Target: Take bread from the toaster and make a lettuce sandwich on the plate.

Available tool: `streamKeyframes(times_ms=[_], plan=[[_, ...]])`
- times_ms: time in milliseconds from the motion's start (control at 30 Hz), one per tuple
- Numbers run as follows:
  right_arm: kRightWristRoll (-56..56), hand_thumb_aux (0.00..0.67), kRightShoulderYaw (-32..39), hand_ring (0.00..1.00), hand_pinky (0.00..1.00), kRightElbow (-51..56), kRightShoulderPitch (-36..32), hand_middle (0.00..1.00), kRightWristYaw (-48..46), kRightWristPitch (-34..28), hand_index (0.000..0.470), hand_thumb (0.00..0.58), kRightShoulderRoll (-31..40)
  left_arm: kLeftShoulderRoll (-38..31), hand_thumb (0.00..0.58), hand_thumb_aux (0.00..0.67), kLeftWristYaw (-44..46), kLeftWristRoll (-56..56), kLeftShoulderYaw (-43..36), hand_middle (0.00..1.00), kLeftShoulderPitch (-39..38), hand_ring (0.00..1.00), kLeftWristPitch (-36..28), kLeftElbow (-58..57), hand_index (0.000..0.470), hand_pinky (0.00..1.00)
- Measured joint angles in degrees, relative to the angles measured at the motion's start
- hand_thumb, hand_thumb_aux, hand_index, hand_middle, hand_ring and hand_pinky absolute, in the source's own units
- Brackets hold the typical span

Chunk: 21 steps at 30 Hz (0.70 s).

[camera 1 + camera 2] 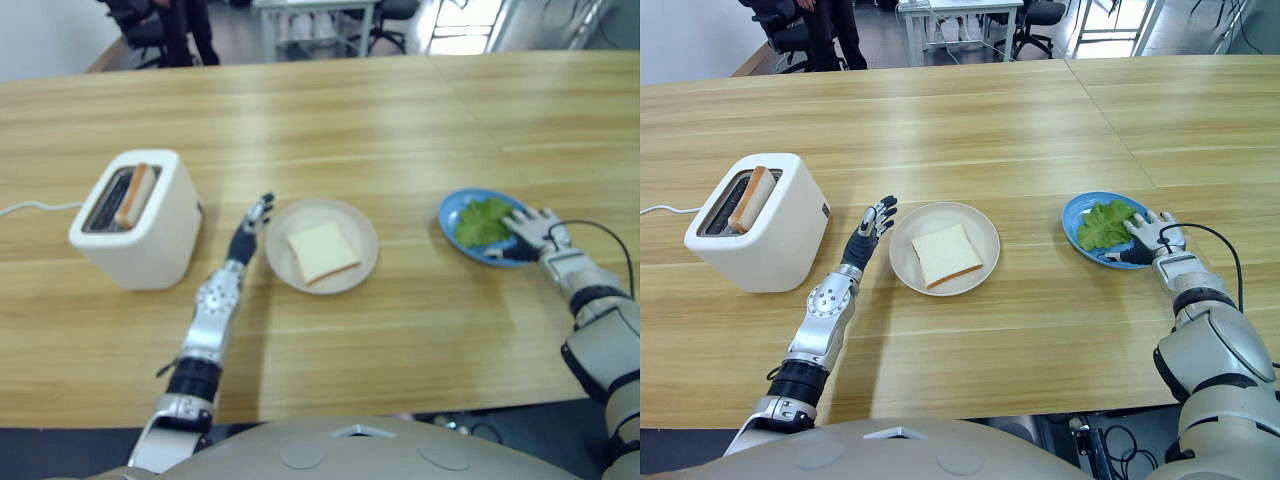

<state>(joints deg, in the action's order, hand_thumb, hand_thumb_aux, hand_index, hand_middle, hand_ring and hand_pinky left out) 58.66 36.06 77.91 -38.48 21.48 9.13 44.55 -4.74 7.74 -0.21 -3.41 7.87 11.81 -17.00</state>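
A white toaster (760,232) stands at the left with one slice of bread (752,197) sticking out of a slot. A cream plate (980,240) in the middle carries one bread slice (945,255). Green lettuce (1106,223) lies in a blue dish (1072,220) at the right. My left hand (870,232) is held open above the table between toaster and plate, fingers straight. Over the blue dish's near right rim is my right hand (1153,236), fingers touching the lettuce's edge; whether they grip it I cannot tell.
The toaster's white cord (660,210) runs off to the left. A black cable (1220,245) loops by my right wrist. Wide bare wooden table (970,130) stretches behind the objects. Chairs and another table stand in the room beyond.
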Motion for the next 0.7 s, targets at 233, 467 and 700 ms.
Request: streamKeyframes(times_ms=[233, 467, 700], plan=[[-0.7, 0.000, 0.2, 0.00, 0.00, -0.4, 2.2, 0.00, -1.6, 0.3, 0.000, 0.000, -0.3, 0.0, 0.000, 0.000, 0.3, 0.0, 0.0, 0.00, 0.0, 0.00, 0.0, 0.0, 0.000, 0.00], [-0.8, 0.000, 0.4, 0.00, 0.00, -2.5, 5.1, 0.00, -0.6, 1.7, 0.000, 0.000, 0.9, 0.0, 0.000, 0.000, 0.4, 0.0, 0.0, 0.00, 0.0, 0.00, 0.0, 0.0, 0.000, 0.00], [-0.9, 0.000, 1.1, 0.00, 0.00, -7.5, 8.0, 0.00, 3.3, 3.5, 0.000, 0.000, 3.5, -0.3, 0.000, 0.000, 0.8, 0.0, 0.1, 0.00, 0.0, 0.00, 0.0, 0.0, 0.000, 0.00]])
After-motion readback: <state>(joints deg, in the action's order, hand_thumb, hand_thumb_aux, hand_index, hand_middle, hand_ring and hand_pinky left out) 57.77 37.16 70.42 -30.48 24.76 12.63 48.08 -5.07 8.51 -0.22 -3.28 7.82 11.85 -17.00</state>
